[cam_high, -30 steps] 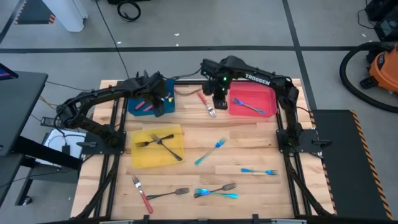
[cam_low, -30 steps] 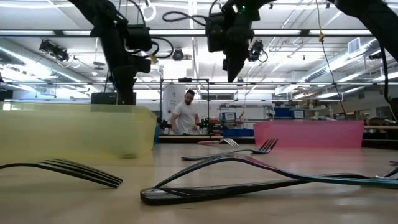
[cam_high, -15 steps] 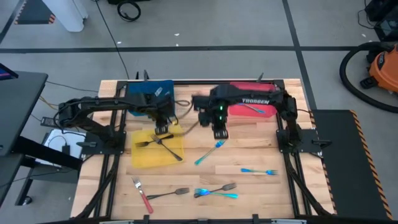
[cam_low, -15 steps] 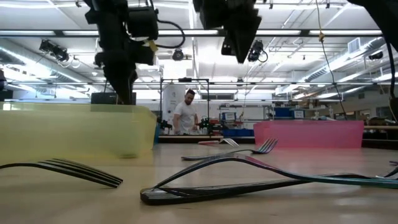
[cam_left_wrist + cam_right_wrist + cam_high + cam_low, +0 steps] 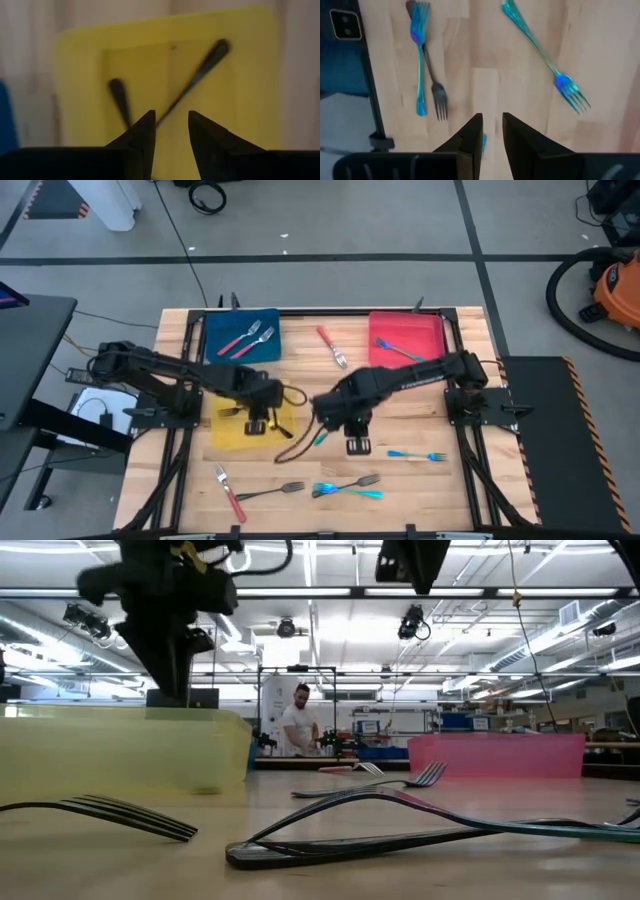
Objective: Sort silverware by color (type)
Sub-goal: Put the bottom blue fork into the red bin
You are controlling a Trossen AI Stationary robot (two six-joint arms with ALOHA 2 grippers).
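right gripper [image 5: 357, 444]: hovering over the mid-table, jaws slightly parted, holding nothing
target: blue fork [image 5: 335, 425] lying across a black fork at the front of the table, gripper moving toward it
approach: I'd be centring on the handle, jaws across it, before descending
left gripper [image 5: 255, 423]: hanging over the yellow tray's black forks [image 5: 238, 411], narrow gap, empty
drop: red tray [image 5: 425, 336] is already taking a blue fork
risk: arms are sitting close

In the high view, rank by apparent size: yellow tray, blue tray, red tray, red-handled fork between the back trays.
1. yellow tray, though partly covered by the left arm
2. blue tray and red tray, alike
3. red-handled fork
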